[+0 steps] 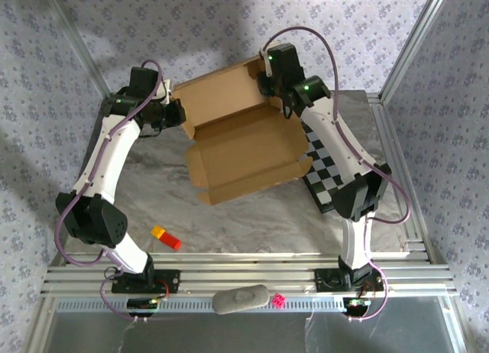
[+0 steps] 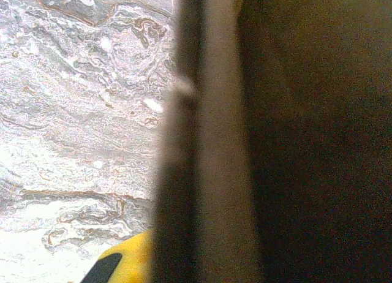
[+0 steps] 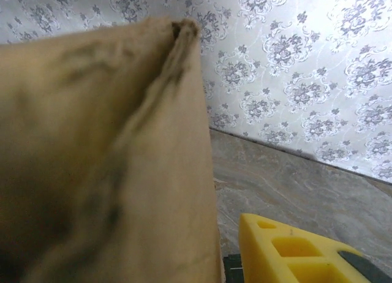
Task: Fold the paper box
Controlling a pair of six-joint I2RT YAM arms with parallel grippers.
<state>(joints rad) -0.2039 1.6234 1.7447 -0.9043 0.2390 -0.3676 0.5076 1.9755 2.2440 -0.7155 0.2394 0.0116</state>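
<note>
Cardboard spans the gap between both hands: the paper box (image 1: 244,150) sits at the middle-back of the marble counter (image 1: 252,223), base flat, rear panel raised. The left hand (image 1: 174,112) is clamped on that panel's left edge. The right hand (image 1: 267,89) is at its upper right corner, one yellow finger (image 3: 294,252) just beside the cardboard; whether it grips I cannot tell. The box's right side overlaps a checkered board (image 1: 328,177).

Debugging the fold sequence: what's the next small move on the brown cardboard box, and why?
Probably back the right gripper off the raised back panel of the plain brown cardboard box: its yellow finger stands clear of the cardboard, while the left gripper, shut on the panel's left edge, holds it up.
</note>
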